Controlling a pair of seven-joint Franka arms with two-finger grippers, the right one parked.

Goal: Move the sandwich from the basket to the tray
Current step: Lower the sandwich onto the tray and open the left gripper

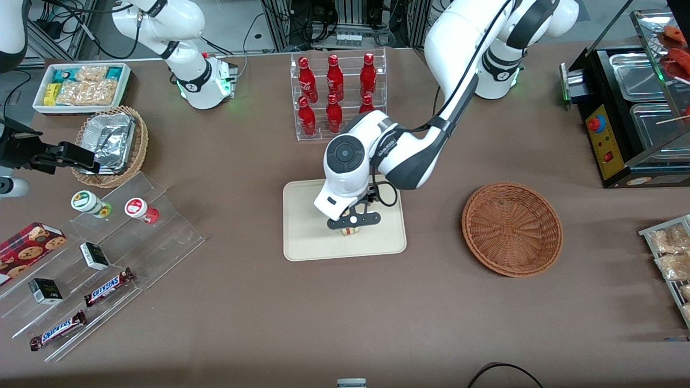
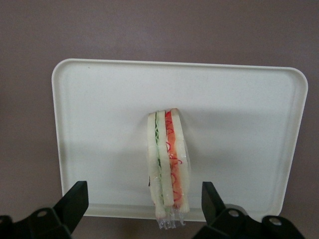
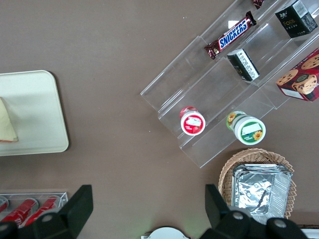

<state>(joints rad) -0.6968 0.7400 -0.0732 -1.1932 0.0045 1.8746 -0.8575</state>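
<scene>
The sandwich (image 1: 349, 230) stands on its edge on the cream tray (image 1: 304, 240), wrapped in clear film, its red and green layers showing in the left wrist view (image 2: 168, 159). My left gripper (image 1: 351, 220) hovers well above it, open, a finger (image 2: 75, 199) on each side with clear gaps to the bread. The tray's rim (image 2: 99, 64) surrounds the sandwich. The reddish-brown basket (image 1: 512, 229) lies empty toward the working arm's end of the table. A corner of the sandwich (image 3: 7, 125) on the tray (image 3: 35, 109) shows in the right wrist view.
A rack of red bottles (image 1: 337, 94) stands farther from the camera than the tray. A clear stepped shelf (image 1: 102, 253) with snacks, a foil-lined basket (image 1: 110, 143) and a white snack bin (image 1: 81, 86) lie toward the parked arm's end. A food warmer (image 1: 630, 113) stands at the working arm's end.
</scene>
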